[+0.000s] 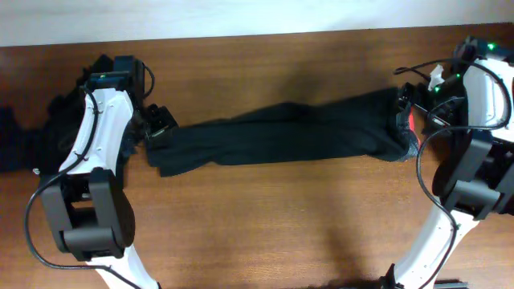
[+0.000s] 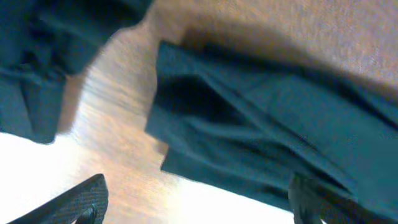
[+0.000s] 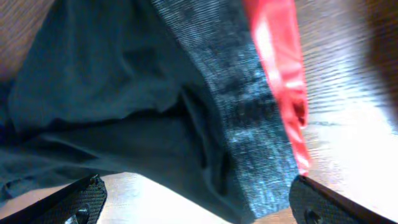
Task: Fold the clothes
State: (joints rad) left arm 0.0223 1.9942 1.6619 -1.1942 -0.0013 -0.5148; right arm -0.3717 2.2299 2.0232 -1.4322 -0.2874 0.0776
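Two claws gape, grasping nothing: left gripper (image 2: 199, 208) over the cuffs (image 2: 186, 124), right gripper (image 3: 196, 205) over the speckled waistband (image 3: 249, 124) of the black trousers (image 1: 289, 132), stretched lengthwise between the left and right edges of the desk (image 1: 265, 225).

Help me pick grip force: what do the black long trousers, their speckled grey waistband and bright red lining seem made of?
Black long trousers: soft matte cloth, likely woven or jersey; it slumps in loose creases. Speckled grey waistband: probably a knit, judging by its flecked, grainy texture. Bright red lining: smooth, slightly shiny, perhaps synthetic; light glints off it.
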